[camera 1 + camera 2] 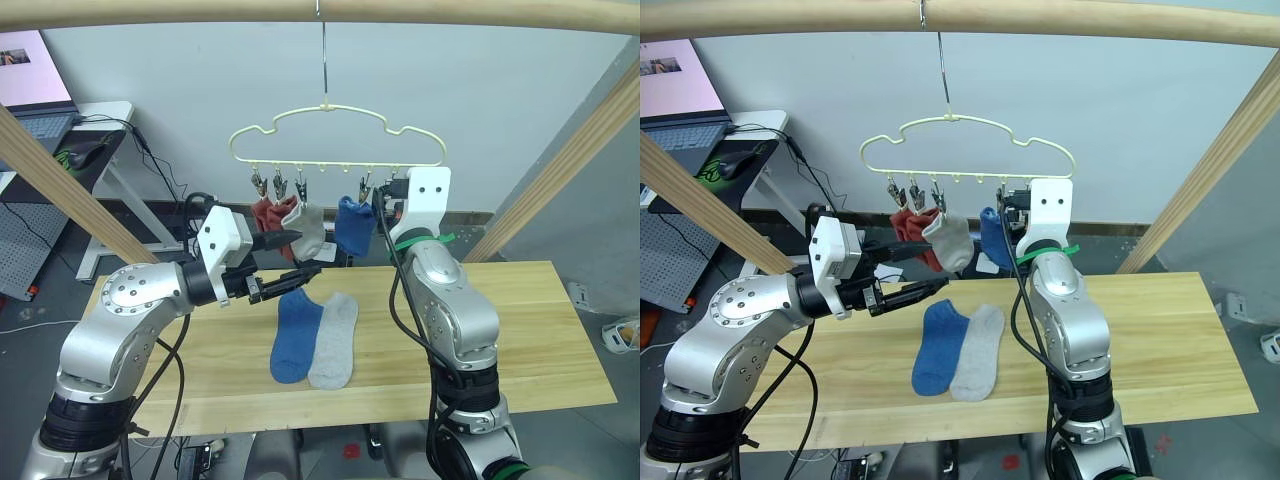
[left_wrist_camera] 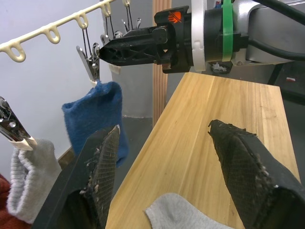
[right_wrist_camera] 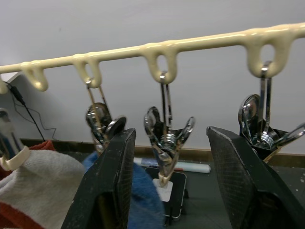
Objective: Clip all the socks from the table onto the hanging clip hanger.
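Observation:
The pale yellow clip hanger (image 1: 335, 135) hangs by its hook from the top pole. Rust red (image 1: 266, 214), light grey (image 1: 308, 228) and blue (image 1: 353, 226) socks hang from its clips. On the table (image 1: 520, 330) a blue sock (image 1: 297, 335) and a grey sock (image 1: 335, 340) lie side by side. My left gripper (image 1: 308, 252) is open and empty above the table, just in front of the hanging socks. My right gripper (image 3: 170, 133) is raised to the hanger bar. It is open around a bare metal clip (image 3: 167, 129), next to the clip holding the blue sock (image 3: 138, 200).
A round wooden pole (image 1: 300, 10) spans the top, and slanted wooden struts stand at left (image 1: 60, 180) and right (image 1: 570, 170). A side desk with a laptop (image 1: 30, 80) and cables is behind on the left. Another bare clip (image 3: 267, 126) hangs further along the bar.

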Controlling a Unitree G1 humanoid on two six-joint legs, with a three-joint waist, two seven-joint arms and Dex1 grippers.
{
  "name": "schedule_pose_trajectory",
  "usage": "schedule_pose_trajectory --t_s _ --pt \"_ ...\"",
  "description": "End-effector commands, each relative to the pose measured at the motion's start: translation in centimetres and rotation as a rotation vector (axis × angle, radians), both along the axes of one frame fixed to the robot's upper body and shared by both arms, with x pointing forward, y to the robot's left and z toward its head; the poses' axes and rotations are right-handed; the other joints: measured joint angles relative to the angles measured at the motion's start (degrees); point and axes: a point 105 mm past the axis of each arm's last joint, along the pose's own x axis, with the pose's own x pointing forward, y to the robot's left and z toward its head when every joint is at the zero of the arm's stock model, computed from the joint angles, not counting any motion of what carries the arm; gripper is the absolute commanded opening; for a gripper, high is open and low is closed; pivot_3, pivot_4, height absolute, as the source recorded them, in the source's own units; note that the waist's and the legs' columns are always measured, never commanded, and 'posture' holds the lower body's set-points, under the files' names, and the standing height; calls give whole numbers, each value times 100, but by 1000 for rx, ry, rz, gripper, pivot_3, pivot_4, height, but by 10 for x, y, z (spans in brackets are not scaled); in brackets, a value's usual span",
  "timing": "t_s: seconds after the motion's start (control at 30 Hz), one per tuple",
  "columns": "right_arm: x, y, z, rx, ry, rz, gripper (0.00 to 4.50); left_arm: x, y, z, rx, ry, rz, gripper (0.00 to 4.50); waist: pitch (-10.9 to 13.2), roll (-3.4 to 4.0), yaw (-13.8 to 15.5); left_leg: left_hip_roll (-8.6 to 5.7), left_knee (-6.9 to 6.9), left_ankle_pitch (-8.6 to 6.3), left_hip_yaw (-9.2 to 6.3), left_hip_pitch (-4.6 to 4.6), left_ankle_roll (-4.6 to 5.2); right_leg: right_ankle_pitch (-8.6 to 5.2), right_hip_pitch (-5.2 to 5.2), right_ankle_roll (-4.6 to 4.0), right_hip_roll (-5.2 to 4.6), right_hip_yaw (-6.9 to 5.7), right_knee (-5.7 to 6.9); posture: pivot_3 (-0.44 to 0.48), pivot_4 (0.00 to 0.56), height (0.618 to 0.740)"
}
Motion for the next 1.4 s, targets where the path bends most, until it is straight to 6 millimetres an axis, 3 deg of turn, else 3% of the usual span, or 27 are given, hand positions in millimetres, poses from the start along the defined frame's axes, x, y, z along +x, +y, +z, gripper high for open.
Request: schedule_pose_trajectory --t_s 0.03,0.8,1.4 --pt "-11 16 16 105 -43 50 2460 -2 0 9 3 -36 -10 3247 0 0 0 0 0 0 0 0 0 0 0 0 0 0 0 -88 238 738" --pt "-8 33 23 117 -90 144 2460 -3 1 8 5 -36 4 3247 0 0 1 0 -2 0 0 -1 0 -1 0 1 0 0 -3 -75 238 738" --pt "-15 14 20 22 -111 123 2460 -4 0 7 3 -33 6 3247 1 0 1 1 -3 0 0 -1 0 -1 -1 1 0 0 -4 -81 237 738"
